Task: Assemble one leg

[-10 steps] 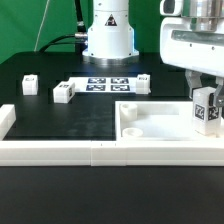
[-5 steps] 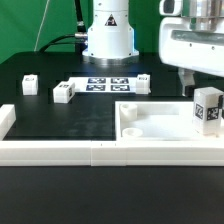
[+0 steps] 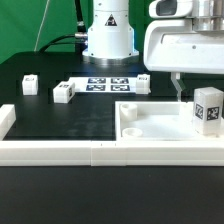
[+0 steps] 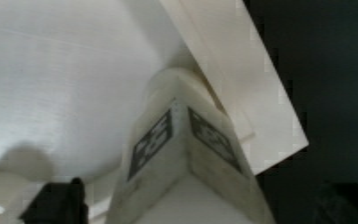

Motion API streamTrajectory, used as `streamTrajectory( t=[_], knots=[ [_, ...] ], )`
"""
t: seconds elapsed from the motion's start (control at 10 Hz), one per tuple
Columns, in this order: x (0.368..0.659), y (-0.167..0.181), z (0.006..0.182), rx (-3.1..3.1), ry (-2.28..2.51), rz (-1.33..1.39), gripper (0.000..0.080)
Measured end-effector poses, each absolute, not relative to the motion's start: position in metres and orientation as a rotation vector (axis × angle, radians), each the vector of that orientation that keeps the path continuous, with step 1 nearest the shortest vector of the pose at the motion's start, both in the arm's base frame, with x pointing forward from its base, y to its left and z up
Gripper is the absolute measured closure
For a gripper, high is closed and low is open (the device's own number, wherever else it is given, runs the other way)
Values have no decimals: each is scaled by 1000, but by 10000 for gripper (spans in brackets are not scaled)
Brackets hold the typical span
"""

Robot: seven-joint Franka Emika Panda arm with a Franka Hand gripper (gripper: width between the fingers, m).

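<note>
The leg (image 3: 208, 108) stands upright on the white tray (image 3: 150, 132), at the tray's corner on the exterior view's right, marker facing out. The end effector (image 3: 192, 86) hangs just above the tray beside the leg, spread wide and empty, one finger (image 3: 178, 90) clear of the leg.

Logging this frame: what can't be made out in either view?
- The leg: seated in the tray or merely standing? Too small in the exterior view, blurred in the wrist view.
- The tray's far corner: cut off by the exterior view's right edge.
</note>
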State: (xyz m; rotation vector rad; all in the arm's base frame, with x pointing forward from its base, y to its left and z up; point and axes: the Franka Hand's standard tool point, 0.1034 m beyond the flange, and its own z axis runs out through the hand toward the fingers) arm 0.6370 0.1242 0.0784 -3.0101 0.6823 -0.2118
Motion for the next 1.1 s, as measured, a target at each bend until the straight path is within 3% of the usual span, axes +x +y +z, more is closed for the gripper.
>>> streamTrajectory(
  t=[0.5, 0.7, 1.0, 1.1],
  knots=[
    [639, 120, 79, -3137, -39, -243, 150],
    [639, 120, 79, -3141, -90, -243, 150],
    [639, 120, 79, -3139, -33, -243, 510],
    [639, 120, 79, -3137, -3, -243, 510]
  ],
)
